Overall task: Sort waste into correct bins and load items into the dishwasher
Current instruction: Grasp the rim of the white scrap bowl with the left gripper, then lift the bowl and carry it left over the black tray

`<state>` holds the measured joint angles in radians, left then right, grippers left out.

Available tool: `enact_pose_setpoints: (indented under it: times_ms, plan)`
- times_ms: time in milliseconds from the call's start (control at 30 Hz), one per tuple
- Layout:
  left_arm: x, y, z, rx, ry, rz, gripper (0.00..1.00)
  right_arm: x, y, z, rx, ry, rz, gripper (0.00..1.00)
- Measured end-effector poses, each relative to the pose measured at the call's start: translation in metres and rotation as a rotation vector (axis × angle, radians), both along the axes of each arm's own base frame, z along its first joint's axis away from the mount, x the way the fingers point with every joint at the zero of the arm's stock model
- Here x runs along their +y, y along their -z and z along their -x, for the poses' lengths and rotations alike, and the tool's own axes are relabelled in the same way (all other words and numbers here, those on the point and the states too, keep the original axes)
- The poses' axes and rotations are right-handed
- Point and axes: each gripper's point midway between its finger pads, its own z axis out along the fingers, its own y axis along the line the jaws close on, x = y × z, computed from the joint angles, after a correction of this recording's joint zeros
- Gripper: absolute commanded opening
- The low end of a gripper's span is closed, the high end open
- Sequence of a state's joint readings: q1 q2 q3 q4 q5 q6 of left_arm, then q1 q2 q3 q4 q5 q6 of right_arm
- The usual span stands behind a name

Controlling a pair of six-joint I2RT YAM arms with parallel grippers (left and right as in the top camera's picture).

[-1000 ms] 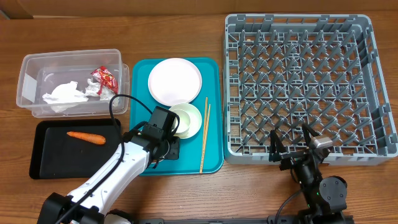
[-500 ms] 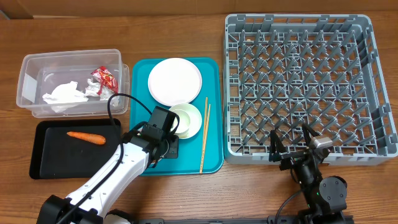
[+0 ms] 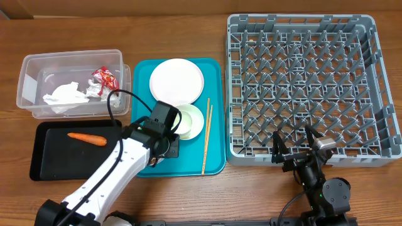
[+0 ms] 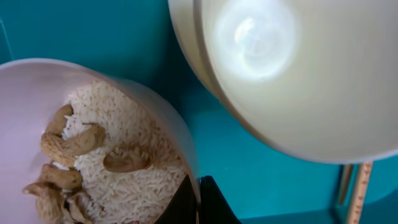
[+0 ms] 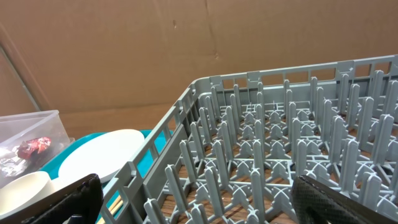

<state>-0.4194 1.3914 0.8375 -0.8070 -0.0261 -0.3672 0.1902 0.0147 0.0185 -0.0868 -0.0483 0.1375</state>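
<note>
My left gripper (image 4: pixel 198 205) is shut on the rim of a pale bowl (image 4: pixel 25 93) that holds white rice (image 4: pixel 143 180) and beige food scraps (image 4: pixel 71 142). An empty white bowl (image 4: pixel 298 74) stands right beside it on the teal tray. From overhead, the left gripper (image 3: pixel 168 145) hides the rice bowl; the empty bowl (image 3: pixel 190 120), the white plate (image 3: pixel 177 81) and the chopsticks (image 3: pixel 206 135) show. The clear tub (image 3: pixel 31 69) holds a red wrapper (image 3: pixel 105 78) and a tissue (image 3: pixel 66 95). A carrot (image 3: pixel 86 138) lies in the black tray (image 3: pixel 56 163). My right gripper (image 3: pixel 298 141) stands open at the front edge of the grey dish rack (image 3: pixel 308 81).
The teal tray (image 3: pixel 213 69) lies between the bins and the rack. In the right wrist view the rack's pegs (image 5: pixel 280 155) fill the space ahead of the right gripper (image 5: pixel 199 205), with the plate (image 5: pixel 102 158) and tub (image 5: pixel 37 124) at left. A cardboard wall stands behind the table.
My left jaws have closed onto the rice bowl's rim, and the left wrist has shifted slightly toward the back. The right arm has not moved.
</note>
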Motion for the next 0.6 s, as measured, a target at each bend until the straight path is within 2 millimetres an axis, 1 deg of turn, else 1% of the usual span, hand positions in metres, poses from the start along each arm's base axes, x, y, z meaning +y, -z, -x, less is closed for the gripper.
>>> enact_pose_setpoints:
  times_ms: [267, 433, 600]
  plan:
    - [-0.004, -0.038, -0.012, -0.016, -0.002, -0.003, 0.04, 0.0, 0.0, 0.0, 0.0, 0.0, 0.0, 1.0]
    - [0.007, -0.058, -0.015, -0.026, -0.015, -0.068, 0.04, 0.0, 0.0, 0.0, 0.0, 0.0, 0.0, 1.0]
    - [0.016, -0.067, -0.023, -0.067, -0.025, -0.118, 0.04, 0.0, 0.0, 0.0, 0.0, 0.0, 0.0, 1.0]
